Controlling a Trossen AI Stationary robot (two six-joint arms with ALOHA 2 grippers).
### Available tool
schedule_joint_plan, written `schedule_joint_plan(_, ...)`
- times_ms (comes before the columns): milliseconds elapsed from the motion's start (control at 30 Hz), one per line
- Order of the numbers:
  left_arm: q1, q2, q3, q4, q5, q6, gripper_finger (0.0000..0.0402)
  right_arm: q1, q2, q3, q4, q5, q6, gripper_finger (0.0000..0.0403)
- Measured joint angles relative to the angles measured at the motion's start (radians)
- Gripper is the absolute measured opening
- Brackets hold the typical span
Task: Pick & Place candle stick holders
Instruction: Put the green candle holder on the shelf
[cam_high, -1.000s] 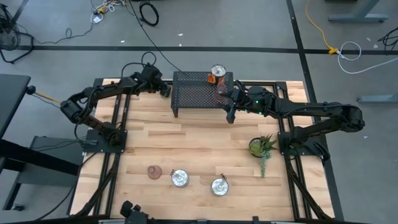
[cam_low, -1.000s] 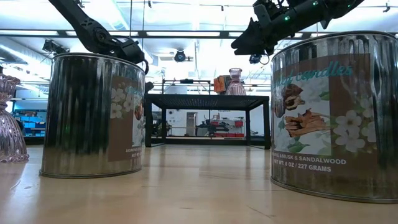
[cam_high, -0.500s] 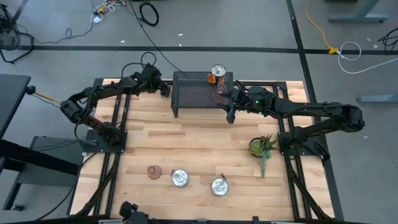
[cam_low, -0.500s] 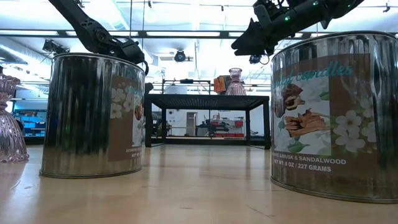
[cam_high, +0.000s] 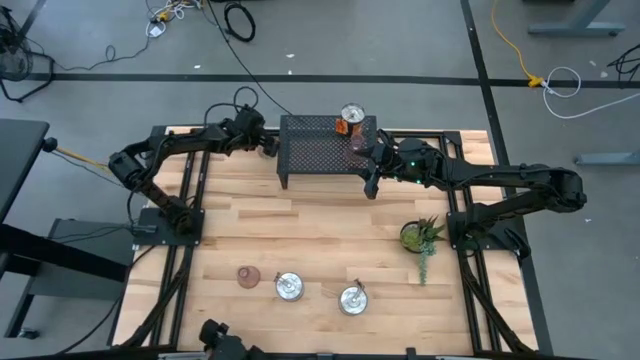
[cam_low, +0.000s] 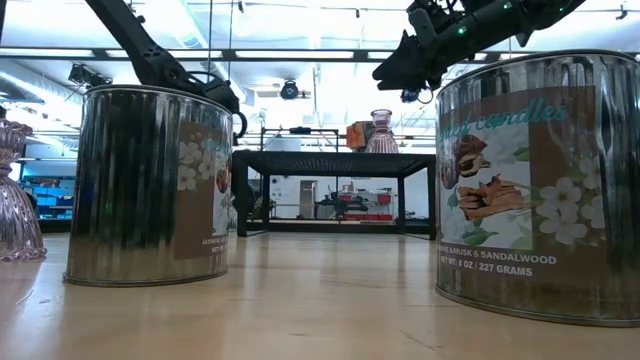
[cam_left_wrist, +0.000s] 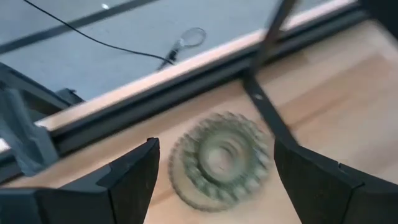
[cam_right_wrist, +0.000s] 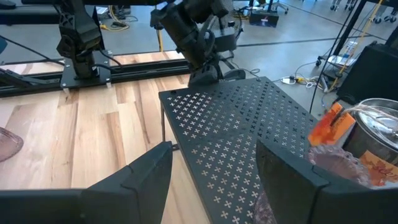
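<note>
Your left gripper (cam_left_wrist: 214, 180) hovers over the pale green holder (cam_left_wrist: 221, 163)
Jaws wide apart, holding nothing; your right gripper (cam_right_wrist: 211, 180), also open and empty, waits over the black rack (cam_right_wrist: 242, 134)

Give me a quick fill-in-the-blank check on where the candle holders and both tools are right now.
1. The pale green ribbed candle holder sits on the wooden table between the open fingers of the ____ tool.
2. A pinkish-brown glass candle holder stands on top of the black perforated metal ____.
3. The other pinkish-brown candle holder stands on the table beside two round silvery ____.
4. The right tool, open and holding ____, hovers over the stand.

Missing words: left; stand; tins; nothing
</note>
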Motion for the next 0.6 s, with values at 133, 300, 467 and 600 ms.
schedule_joint_plan(133,0.001,0.010,0.000,0.021,-0.027,0.000,0.0319,0.000,0.000,-0.004,0.006,0.001,-0.001,0.0231)
schedule_joint_plan(300,0.001,0.010,0.000,0.041,-0.013,0.001,0.0306,0.000,0.000,-0.054,0.094,0.002,-0.003,0.0231)
schedule_joint_plan(467,0.001,0.010,0.000,0.041,-0.011,0.001,0.0244,0.000,0.000,-0.069,0.128,0.003,-0.003,0.0231)
schedule_joint_plan(600,0.001,0.010,0.000,0.037,-0.012,0.001,0.0175,0.000,0.000,-0.069,0.146,0.003,-0.003,0.0231)
